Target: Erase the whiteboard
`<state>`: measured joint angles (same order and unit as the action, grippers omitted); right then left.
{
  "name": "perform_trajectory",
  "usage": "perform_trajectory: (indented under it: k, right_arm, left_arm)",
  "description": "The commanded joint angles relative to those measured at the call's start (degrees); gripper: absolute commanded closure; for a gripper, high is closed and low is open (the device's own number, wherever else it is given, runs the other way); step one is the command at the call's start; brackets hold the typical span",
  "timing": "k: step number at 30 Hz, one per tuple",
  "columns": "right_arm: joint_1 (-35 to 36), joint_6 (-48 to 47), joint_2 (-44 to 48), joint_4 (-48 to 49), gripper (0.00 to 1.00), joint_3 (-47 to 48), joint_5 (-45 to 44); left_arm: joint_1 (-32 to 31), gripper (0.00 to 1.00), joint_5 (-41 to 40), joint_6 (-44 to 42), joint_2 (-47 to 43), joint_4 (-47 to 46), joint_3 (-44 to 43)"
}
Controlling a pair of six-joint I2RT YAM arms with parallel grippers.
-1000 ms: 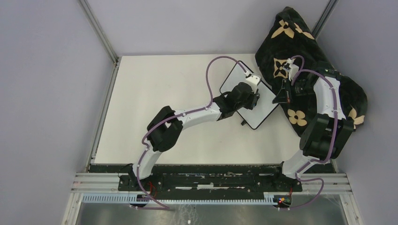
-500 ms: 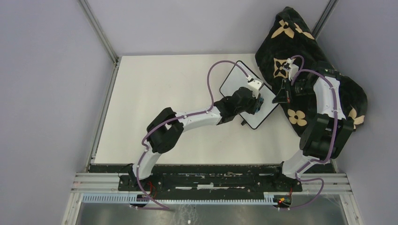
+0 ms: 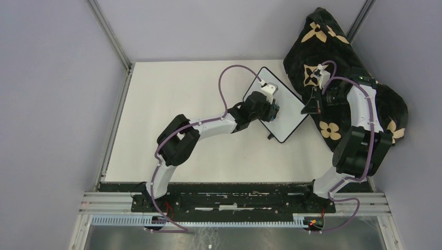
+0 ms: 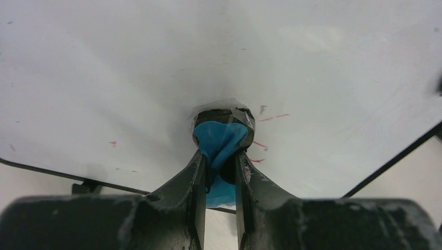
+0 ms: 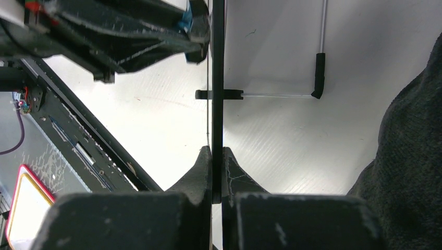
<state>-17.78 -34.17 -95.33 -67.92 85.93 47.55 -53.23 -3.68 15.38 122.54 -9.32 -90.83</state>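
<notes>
The left arm (image 3: 211,126) reaches over the whiteboard (image 3: 285,125), which is held at a tilt over the bench (image 3: 172,104). Its jaws are pinched narrow on a blue wiper (image 4: 221,136) pressed to the board's face. Most of that face looks clean to me. A few red flecks (image 4: 271,118) show just right of the wiper, so I'd say a little is left to rub off. At the board's right edge the right arm (image 3: 364,107) clamps the frame in shut jaws, with the black blanket (image 3: 323,47) just beyond.
</notes>
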Motion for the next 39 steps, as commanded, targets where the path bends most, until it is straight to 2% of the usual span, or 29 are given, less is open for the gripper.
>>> perform_trajectory:
  k: [1,8,12,18,24,31,39]
  right_arm:
    - [0.77,-2.36,0.71,-3.09,0.99,1.52,1.84]
    - [0.86,-2.40,0.52,-3.08,0.99,1.52,1.93]
    - [0.80,-2.52,0.48,-2.96,0.99,1.52,1.93]
    - [0.81,-2.47,0.49,-3.14,1.00,1.52,2.01]
    - [0.81,-2.56,0.70,-3.22,0.99,1.51,1.93]
    - [0.81,-2.65,0.87,-3.28,1.00,1.40,2.14]
    - [0.78,-2.89,1.02,-3.54,1.00,1.39,2.20]
  left_arm:
    - [3.84,0.97,-2.76,-0.83,-1.48,0.30,0.81]
    - [4.44,0.97,-0.94,0.19,-1.14,0.79,0.01]
    - [1.59,0.97,-0.48,0.31,-1.37,0.99,-2.03]
    - [-4.03,0.97,-0.84,-1.31,0.46,4.06,-9.51]
    - [-5.74,0.97,0.38,-1.33,3.16,6.91,-16.89]
    - [-4.79,0.97,-2.23,-2.35,3.78,6.85,-14.77]
    - [-0.52,0.97,-2.28,-0.10,1.44,3.17,-6.57]
